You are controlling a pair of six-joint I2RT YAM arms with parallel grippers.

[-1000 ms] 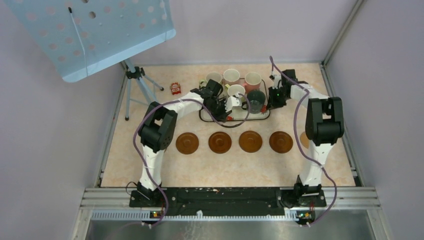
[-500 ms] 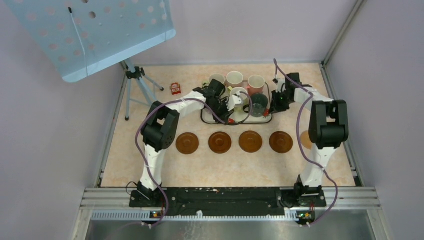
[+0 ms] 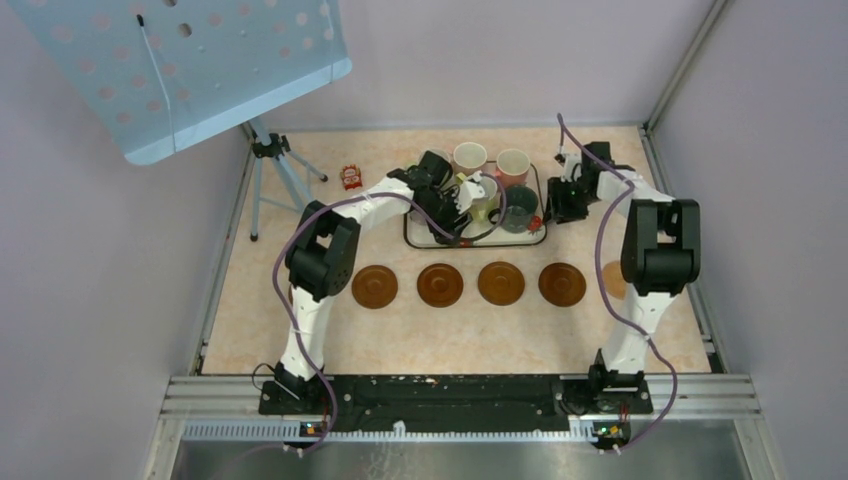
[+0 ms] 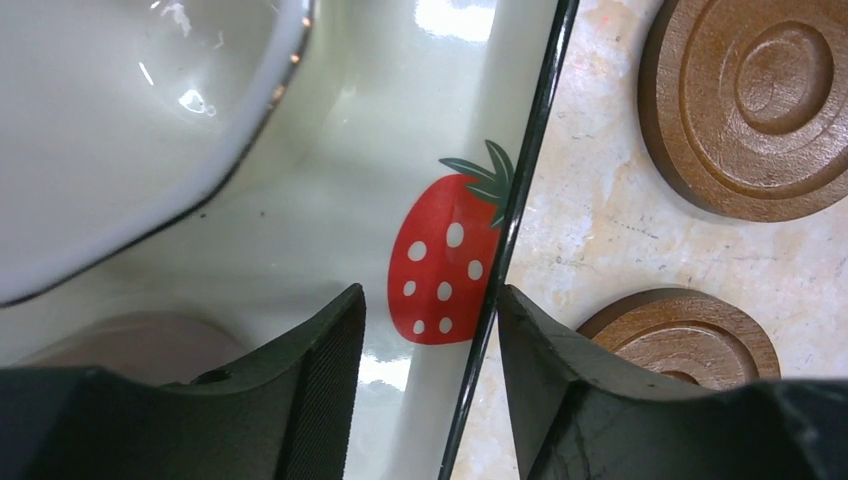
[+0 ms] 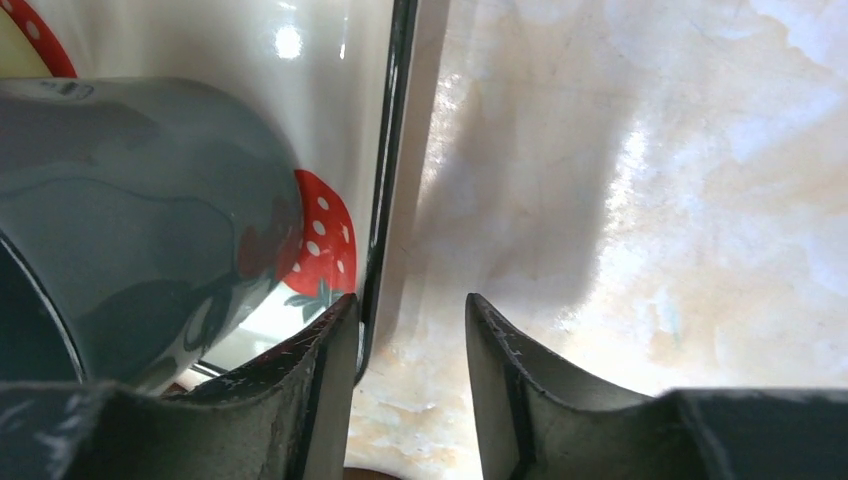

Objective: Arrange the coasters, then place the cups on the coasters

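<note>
- We see the left claw released. Its 2 fingers stand parted with a clear gap, astride the black rim of the strawberry tray.
- 1 finger hangs over the tray's floor and the other over the table. The rim runs close by the outer finger, and we cannot tell whether they touch. Nothing is gripped.
- A pale cup stands in the tray beyond the inner finger. 2 brown coasters lie on the table outside the rim, 1 of them just beside the outer finger.
- The right claw is likewise released, with a narrower gap. It stands astride the tray's right rim, which sits just beside the inner finger.
- A dark cup stands in the tray close against that inner finger; we cannot tell whether they touch.
- From above, 4 brown coasters lie in a row between the tray and the arm bases, well apart from both claws.
- A tan coaster shows partly behind the right arm.
- 2 pink cups stand at the tray's far edge.
</note>
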